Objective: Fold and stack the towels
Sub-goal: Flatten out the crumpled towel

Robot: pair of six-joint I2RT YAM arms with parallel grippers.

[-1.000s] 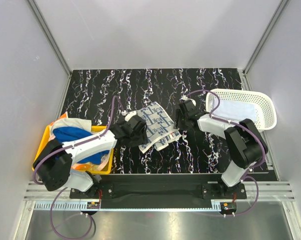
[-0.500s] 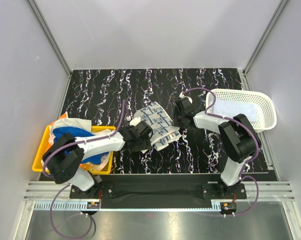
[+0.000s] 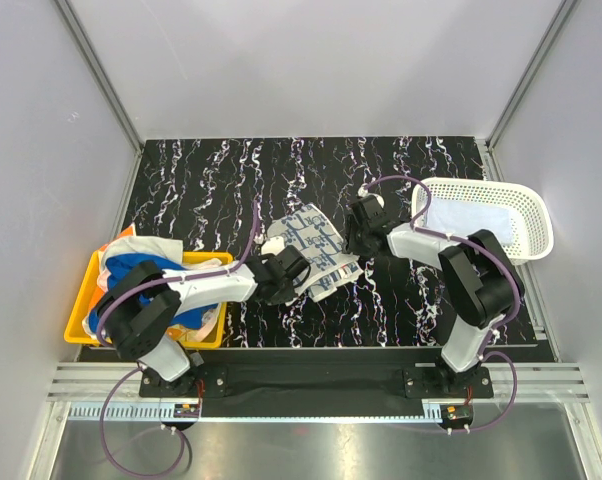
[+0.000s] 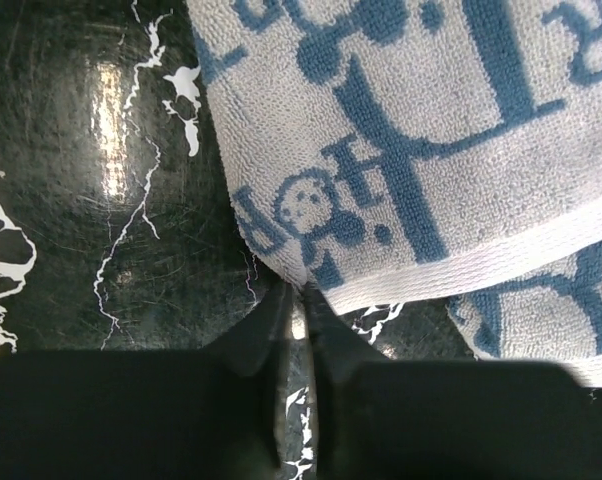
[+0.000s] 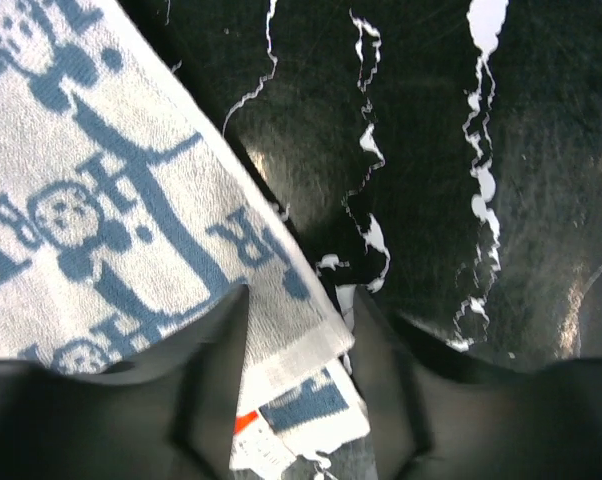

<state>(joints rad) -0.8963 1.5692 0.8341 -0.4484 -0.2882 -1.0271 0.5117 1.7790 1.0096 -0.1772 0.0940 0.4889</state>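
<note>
Grey-walled cell, black marbled counter [image 3: 181, 180]. Yellow bin [image 3: 76, 315] at the left edge with a heap of loose towels [image 3: 141, 265] in it (blue, white, some orange). White basket [image 3: 536, 215] at the right with one pale cloth [image 3: 471, 218] lying flat inside.

The towel [image 3: 316, 250] in hand is white with a blue print. It lies mid-counter between the two arms, rumpled, with one layer lapped over another.

Handling, as a judgement: terry cloth, soft and light, no stiffness, so it will sag and drag on the counter rather than slide clean. Nothing fragile. Best taken at corners or on the woven hem, one hand at each end of an edge so it can be pulled taut. A mid-cloth pinch would only bunch it.

Left arm [image 3: 196, 285] reaches across low from the bin side, right arm [image 3: 421, 245] comes in from the basket side, both wrists down near the counter.

Left hand [image 4: 299, 295] is at the near-left corner, jaws closed to a slit with the corner tip caught between them. Right hand [image 5: 296, 320] straddles the right corner: hem and a small label sit between its fingers, cloth lies in the open gap, not gripped.
</note>
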